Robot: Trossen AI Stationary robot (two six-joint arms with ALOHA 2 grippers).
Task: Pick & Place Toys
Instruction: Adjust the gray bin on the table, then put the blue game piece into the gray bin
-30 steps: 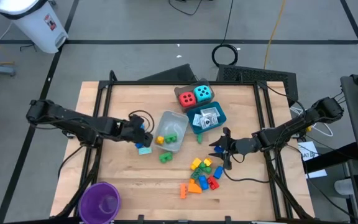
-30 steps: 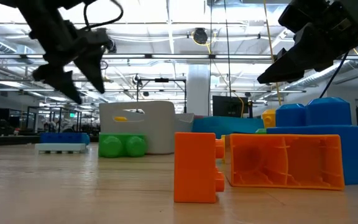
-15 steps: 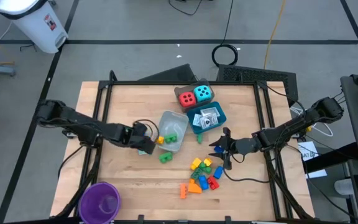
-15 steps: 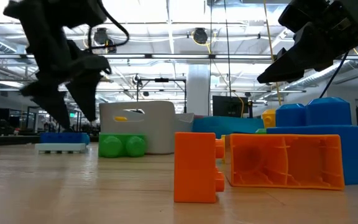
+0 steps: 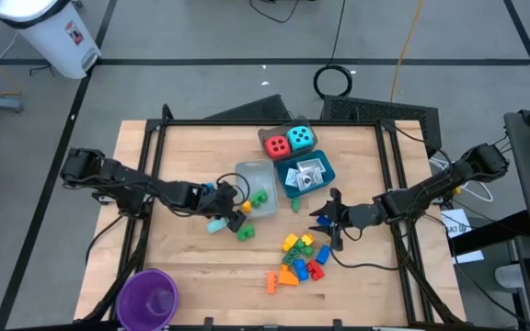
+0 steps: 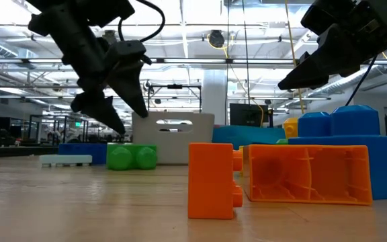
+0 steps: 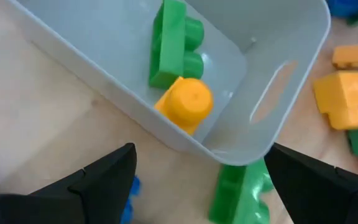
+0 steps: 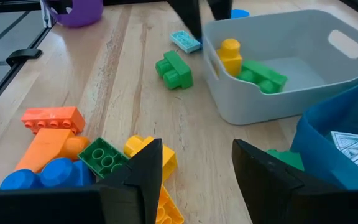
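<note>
A grey tray (image 5: 258, 187) near the table's middle holds a green brick (image 7: 173, 43) and a yellow brick (image 7: 185, 102). My left gripper (image 5: 235, 208) is open, low at the tray's near left corner (image 7: 229, 155), with one finger on either side of that corner. A green brick (image 5: 245, 233) and a flat cyan brick (image 5: 214, 224) lie on the table beside it. My right gripper (image 5: 332, 219) hangs part open over a blue brick, nothing between its fingers, just beyond a pile of bricks (image 5: 300, 257). A red die (image 5: 275, 145) and a cyan die (image 5: 300, 139) sit at the far side. My left gripper slants down from the table's left at the grey tray's near left corner (image 7: 229, 155), its fingers (image 7: 104, 177) astride that corner. Whether a finger touches the tray's wall I cannot tell. The tray stands flat on the table.
A blue tray (image 5: 324, 172) with white packets stands right of the grey tray. A purple cup (image 5: 147, 296) is at the near left corner. A blue brick (image 5: 212, 189) lies left of the grey tray. Bare wood lies along the left and far left.
My left gripper has gone toward the table's right edge and down to the grey tray, rolling somewhat as it went, still open. The grey tray has slid toward the right and turned squarer to the table. The cyan flat brick has stayed put.
</note>
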